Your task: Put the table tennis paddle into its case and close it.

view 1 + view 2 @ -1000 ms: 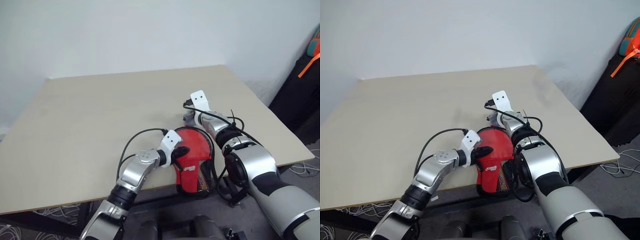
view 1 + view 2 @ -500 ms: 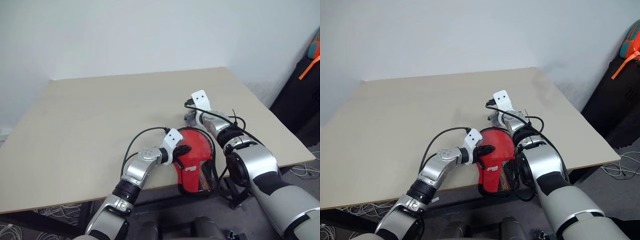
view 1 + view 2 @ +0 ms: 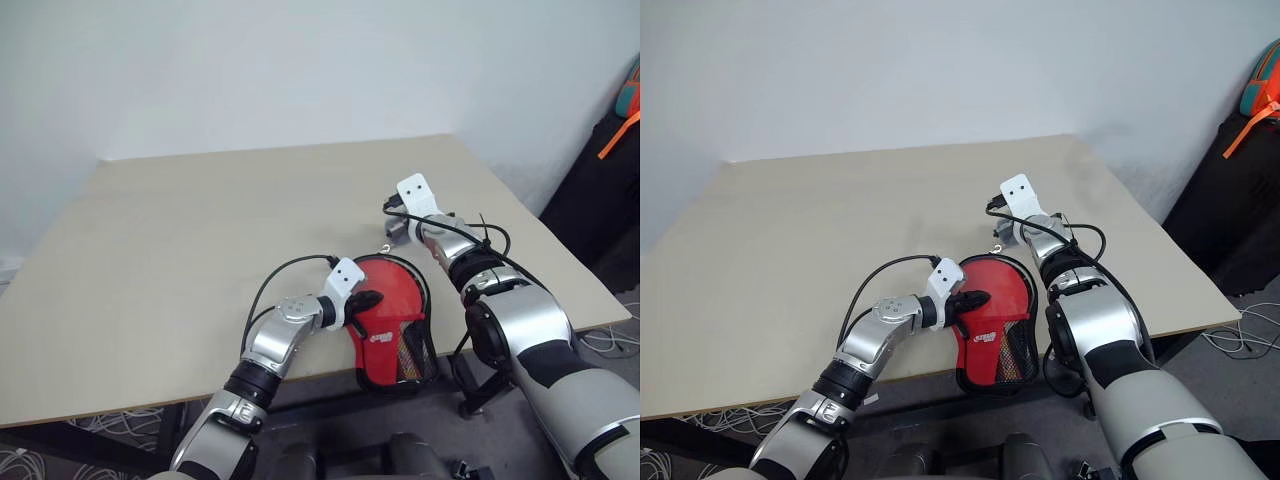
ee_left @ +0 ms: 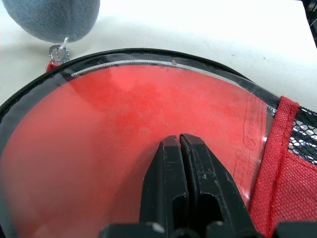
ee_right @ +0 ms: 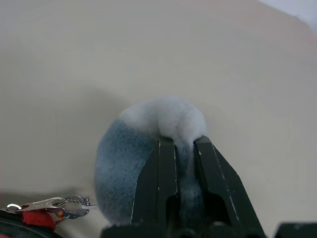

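Beige table (image 3: 180, 250) holds the case (image 3: 395, 330), left end effector (image 4: 179, 140) closed atop, right end effector (image 5: 181, 144) pinching its fuzzy tag (image 5: 143, 158), partly hidden.

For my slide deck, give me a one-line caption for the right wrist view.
Right claw shut on the fuzzy grey-blue tag, its metal clasp trailing toward the case.

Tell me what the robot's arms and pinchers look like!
Both arms are shiny silver with black joints. Each wrist has a small white plate with two dark dots, and black cables loop along both arms. The left gripper and the right gripper each have two black fingers, a little scratched.
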### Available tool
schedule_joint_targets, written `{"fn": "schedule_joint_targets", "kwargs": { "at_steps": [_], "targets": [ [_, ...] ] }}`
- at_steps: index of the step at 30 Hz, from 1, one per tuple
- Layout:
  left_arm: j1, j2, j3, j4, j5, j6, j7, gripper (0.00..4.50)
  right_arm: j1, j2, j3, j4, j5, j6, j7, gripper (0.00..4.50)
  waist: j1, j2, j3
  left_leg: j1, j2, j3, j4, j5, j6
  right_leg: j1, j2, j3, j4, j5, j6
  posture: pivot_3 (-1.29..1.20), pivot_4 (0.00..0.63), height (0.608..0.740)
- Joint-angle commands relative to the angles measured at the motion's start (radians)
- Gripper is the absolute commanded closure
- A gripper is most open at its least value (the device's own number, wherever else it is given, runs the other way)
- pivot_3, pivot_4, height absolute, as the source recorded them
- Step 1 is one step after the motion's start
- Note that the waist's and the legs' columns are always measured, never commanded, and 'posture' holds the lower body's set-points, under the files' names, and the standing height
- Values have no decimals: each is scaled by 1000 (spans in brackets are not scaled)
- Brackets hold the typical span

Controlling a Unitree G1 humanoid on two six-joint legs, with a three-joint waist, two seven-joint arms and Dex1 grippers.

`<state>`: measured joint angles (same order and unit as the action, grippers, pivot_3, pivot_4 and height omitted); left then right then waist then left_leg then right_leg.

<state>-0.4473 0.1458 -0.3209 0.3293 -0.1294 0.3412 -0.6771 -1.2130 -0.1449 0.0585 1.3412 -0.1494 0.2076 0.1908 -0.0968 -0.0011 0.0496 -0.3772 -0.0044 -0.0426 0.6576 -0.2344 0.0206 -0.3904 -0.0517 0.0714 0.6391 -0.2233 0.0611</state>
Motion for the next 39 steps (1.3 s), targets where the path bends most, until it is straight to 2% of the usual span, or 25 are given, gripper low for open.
{"fn": "schedule_joint_targets", "kwargs": {
  "at_steps": [1,7,15,30,39],
  "targets": [
    [35,5,-27,62,36,40,-4,4500,-84,-44,9,-63,-22,-36,2,4487,0,0,0,0,0,0,0,0,0,0,0,0,0,0,0,0,0,740],
    [33,2,-28,69,38,39,-7,4500,-127,-49,17,-72,-29,-58,27,4487,1,0,0,0,0,0,0,0,0,0,0,0,0,0,0,0,0,740],
    [35,-5,-29,69,41,42,-12,4500,-218,-4,31,-104,-18,-71,115,4487,1,0,0,-1,0,0,0,0,0,-1,0,0,0,0,0,0,0,740],
    [40,-12,-32,74,42,40,-19,4500,-40,-100,141,-91,-132,-57,89,4487,0,1,0,-1,-1,0,-1,0,0,-1,0,0,-1,0,0,0,0,740],
    [28,-3,-34,72,45,45,-40,4500,78,-249,168,-168,-151,-40,147,4487,3,1,0,0,-2,0,-1,0,0,0,-1,1,-1,-1,1,0,0,740]
  ]
}}
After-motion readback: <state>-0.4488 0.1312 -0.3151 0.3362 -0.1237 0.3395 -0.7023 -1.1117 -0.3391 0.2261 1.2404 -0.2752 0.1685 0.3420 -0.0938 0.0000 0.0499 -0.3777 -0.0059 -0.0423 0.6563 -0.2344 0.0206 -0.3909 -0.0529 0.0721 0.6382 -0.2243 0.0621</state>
